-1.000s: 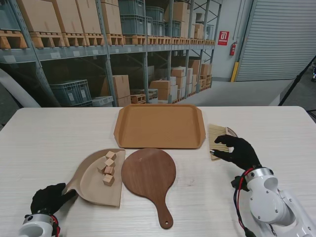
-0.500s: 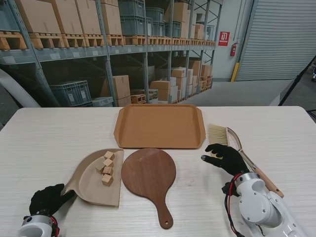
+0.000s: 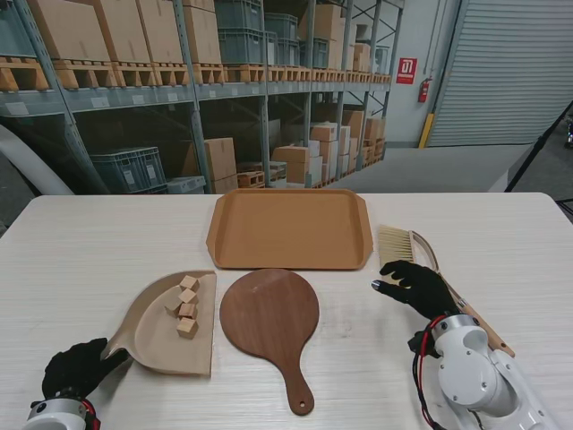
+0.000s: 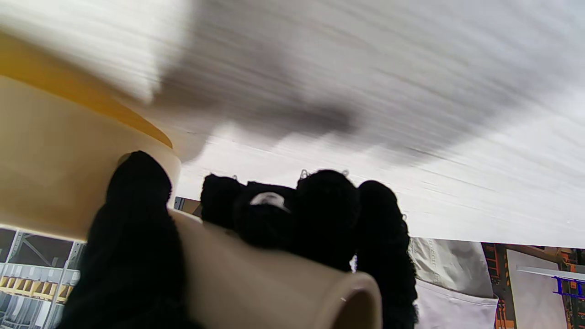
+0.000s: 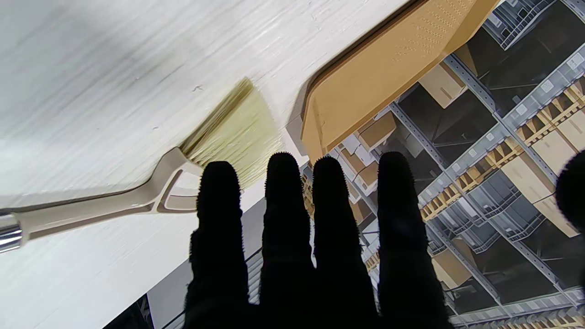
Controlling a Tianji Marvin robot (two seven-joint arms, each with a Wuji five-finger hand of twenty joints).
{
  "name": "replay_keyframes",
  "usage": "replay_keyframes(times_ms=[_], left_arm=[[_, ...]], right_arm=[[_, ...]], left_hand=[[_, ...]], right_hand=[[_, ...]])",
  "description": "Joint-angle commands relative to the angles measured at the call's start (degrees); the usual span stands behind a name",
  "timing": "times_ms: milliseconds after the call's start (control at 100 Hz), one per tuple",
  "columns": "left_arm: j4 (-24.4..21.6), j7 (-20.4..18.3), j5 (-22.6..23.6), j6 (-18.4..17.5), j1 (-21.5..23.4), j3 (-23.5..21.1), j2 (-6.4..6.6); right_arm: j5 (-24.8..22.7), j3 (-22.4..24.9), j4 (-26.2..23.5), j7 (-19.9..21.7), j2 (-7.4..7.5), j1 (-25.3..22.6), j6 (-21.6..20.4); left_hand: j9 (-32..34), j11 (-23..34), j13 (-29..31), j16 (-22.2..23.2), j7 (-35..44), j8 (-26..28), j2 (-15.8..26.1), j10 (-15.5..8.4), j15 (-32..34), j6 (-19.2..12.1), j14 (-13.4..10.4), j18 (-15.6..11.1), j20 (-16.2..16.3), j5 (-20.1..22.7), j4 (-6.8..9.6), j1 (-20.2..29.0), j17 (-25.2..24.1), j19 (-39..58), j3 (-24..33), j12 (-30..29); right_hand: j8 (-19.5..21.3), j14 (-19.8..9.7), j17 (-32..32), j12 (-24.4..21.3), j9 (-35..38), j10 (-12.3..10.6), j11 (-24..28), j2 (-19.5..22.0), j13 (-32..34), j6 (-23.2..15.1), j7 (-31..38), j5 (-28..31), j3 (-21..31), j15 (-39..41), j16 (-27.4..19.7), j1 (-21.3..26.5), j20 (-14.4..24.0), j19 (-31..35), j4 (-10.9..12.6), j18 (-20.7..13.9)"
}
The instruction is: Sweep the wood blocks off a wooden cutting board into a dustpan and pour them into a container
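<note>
Several wood blocks [image 3: 183, 304] lie in the beige dustpan [image 3: 170, 336] at the near left. My left hand [image 3: 76, 369] is shut on the dustpan's handle [image 4: 256, 283], fingers wrapped round it. The round dark cutting board [image 3: 270, 318] lies bare beside the pan, handle toward me. The orange tray [image 3: 289, 227] sits farther back at centre. The brush [image 3: 407, 246] lies on the table at the right, bristles [image 5: 242, 132] toward the tray. My right hand [image 3: 415, 287] hovers open next to the brush, fingers [image 5: 297, 219] straight, holding nothing.
Beyond the table's far edge stand warehouse racks with boxes and crates. The tray's near rim [image 3: 291, 262] lies close to the cutting board's far edge.
My right hand stayed open by the brush, which lies on the table, and sank a little. The left hand pulled the dustpan slightly nearer and leftward.
</note>
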Motion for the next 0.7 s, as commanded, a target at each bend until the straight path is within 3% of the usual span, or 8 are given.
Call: replay_keyframes(times_ms=[0,460,690], left_arm=[[-1.5,-1.3,-0.1,-0.1,0.7,-0.4,-0.24],[-4.1,-0.9,-2.3,-1.2,2.0,-2.2,-0.78],[-3.9,-3.0,-2.4,-2.9,-0.4,-2.8,-0.37]], right_arm=[[0.2,0.0,-0.5,0.8,-0.1,-0.8,0.4],[0.2,0.2,-0.3,1.3,0.01,-0.9,0.1],[0.3,0.0,-0.1,1.6,0.07,-0.7,-0.1]], left_hand=[[5.0,6.5,3.4,0.4,4.3,1.3,11.6,-2.5,1.6,2.5,-3.2,1.7,1.6,5.4,-0.3,8.1,-0.8,0.6,4.3,1.7],[5.3,7.4,3.7,0.2,4.5,2.2,11.6,-2.3,2.3,2.9,-3.0,2.3,1.9,5.8,-0.37,8.6,-0.6,0.6,4.0,1.2],[5.5,7.5,3.9,0.0,4.5,2.3,11.5,-2.4,2.4,2.8,-3.1,2.2,2.0,6.1,-0.32,8.6,-0.4,0.7,4.1,1.0]], right_hand=[[-0.2,0.0,0.3,1.0,1.7,0.0,1.3,0.8,1.3,-0.7,0.7,0.9,-0.7,1.2,0.9,0.4,1.7,0.5,0.2,2.4],[-0.1,0.0,0.3,1.5,1.9,-0.1,1.5,0.9,1.4,-0.8,0.8,1.0,-1.3,1.6,1.3,1.2,2.0,0.7,0.4,2.5],[-0.1,0.1,0.3,1.6,1.9,-0.2,1.6,0.9,1.4,-0.7,0.8,1.1,-1.3,1.7,1.3,1.8,2.0,0.8,0.4,2.5]])
